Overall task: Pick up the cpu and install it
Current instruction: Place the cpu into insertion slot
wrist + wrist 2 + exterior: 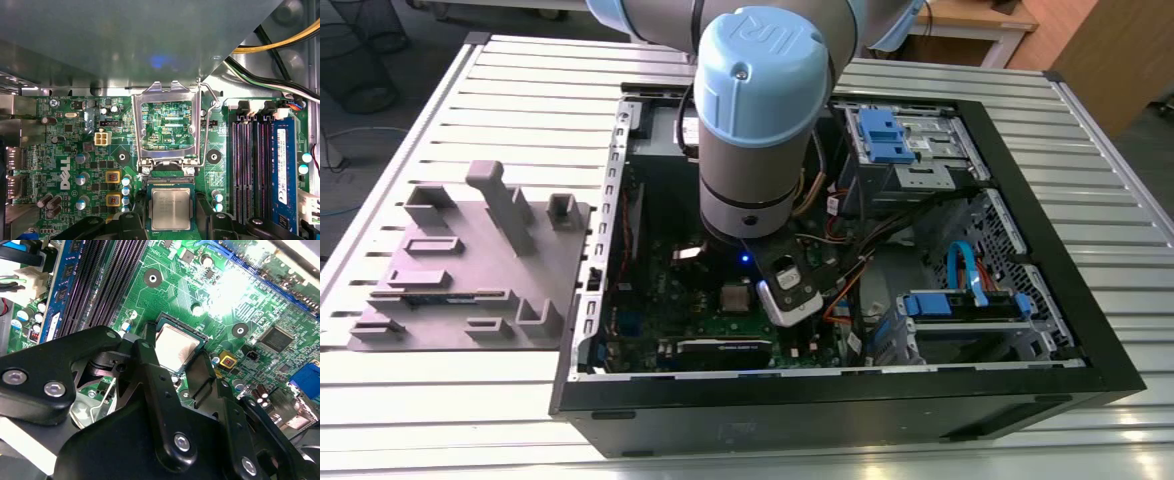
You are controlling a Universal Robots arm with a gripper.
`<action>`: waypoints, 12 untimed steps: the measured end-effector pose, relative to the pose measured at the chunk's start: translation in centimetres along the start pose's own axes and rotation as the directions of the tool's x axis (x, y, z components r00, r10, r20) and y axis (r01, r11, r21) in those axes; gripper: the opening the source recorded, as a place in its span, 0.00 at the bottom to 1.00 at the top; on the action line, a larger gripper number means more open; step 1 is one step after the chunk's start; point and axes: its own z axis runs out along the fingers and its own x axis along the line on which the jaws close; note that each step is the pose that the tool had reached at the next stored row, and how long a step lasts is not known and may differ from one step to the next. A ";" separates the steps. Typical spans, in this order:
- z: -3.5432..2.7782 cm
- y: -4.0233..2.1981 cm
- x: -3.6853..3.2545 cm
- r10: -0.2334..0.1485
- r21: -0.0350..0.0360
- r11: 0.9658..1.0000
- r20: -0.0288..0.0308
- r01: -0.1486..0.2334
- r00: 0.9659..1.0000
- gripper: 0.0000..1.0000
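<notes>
The cpu (pixel 171 208) lies flat in the socket on the green motherboard (pixel 67 127), just beside the hinge of the swung-open metal load frame (pixel 138 130), inside the open computer case (pixel 1087 350). The gripper (pixel 176 356) straddles the chip closely at two opposite edges — whether it clamps the chip or merely flanks it, I cannot tell. The chip is likely light, thin and stiff, with a slick metal lid and a fragile contact face — best held level by its side edges, never squeezed hard.
</notes>
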 end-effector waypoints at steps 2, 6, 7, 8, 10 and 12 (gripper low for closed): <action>0.01 0.00 0.00 0.000 0.000 1.000 0.000 0.000 1.000 0.48; 0.04 0.00 -0.01 0.000 -0.001 1.000 0.001 0.000 1.000 0.49; 0.04 0.00 -0.01 0.000 -0.001 1.000 0.000 0.000 1.000 0.49; 0.05 0.00 0.00 0.000 -0.001 1.000 0.000 0.000 1.000 0.55; 0.04 0.00 0.00 0.000 0.000 1.000 0.000 0.000 1.000 0.55; 0.03 0.00 0.01 0.000 0.000 1.000 0.000 0.000 1.000 0.55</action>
